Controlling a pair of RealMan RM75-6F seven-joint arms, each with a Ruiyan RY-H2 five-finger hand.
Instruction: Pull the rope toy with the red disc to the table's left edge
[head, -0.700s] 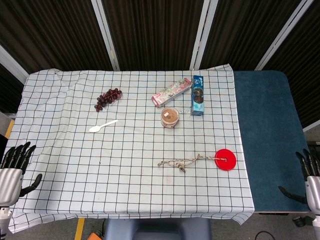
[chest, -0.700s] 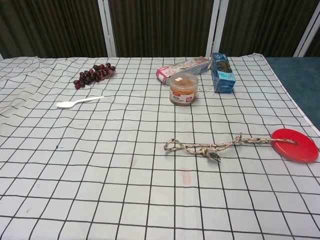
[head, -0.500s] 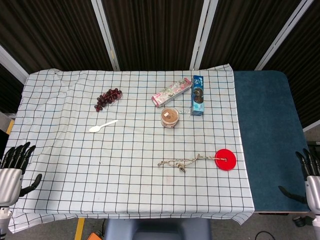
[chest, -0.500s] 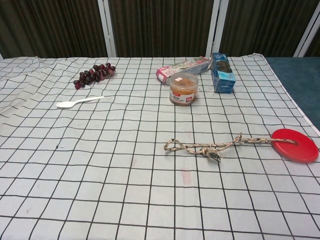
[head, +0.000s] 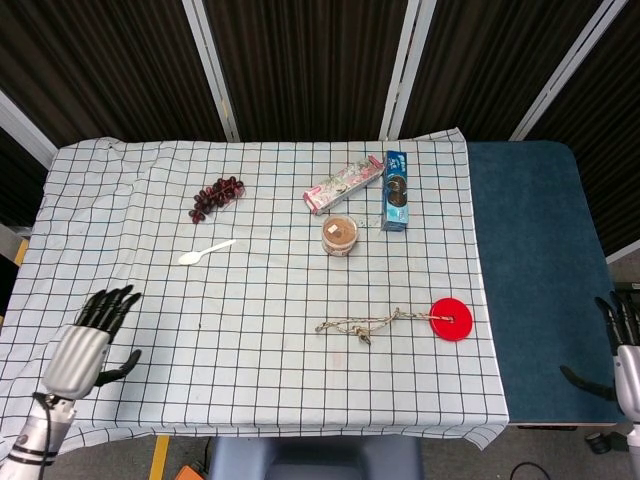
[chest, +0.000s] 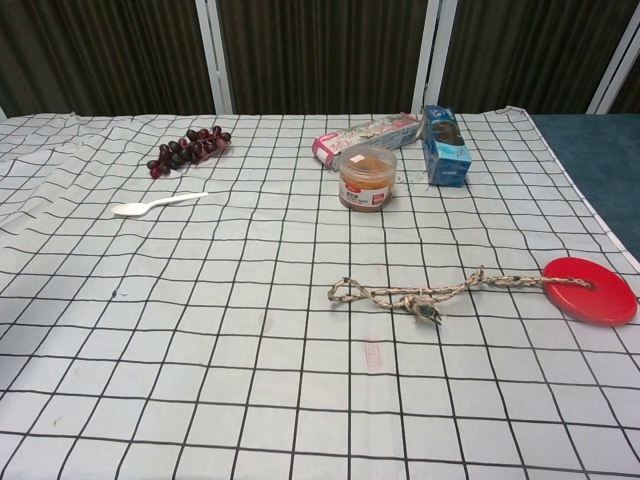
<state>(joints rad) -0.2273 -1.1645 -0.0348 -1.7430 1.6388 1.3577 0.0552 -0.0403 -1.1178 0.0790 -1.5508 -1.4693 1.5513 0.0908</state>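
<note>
Both hands were held empty with fingers apart: left hand (head: 85, 345) well left of the rope toy (head: 368, 323), right hand (head: 625, 355) right of it; the rope's looped end (head: 325, 327), opposite the red disc (head: 451, 318), would best be gripped and dragged low

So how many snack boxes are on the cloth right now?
2. A pink box lies at the far side, and a blue box sits just right of it, behind the brown cup. None look hidden.
</note>
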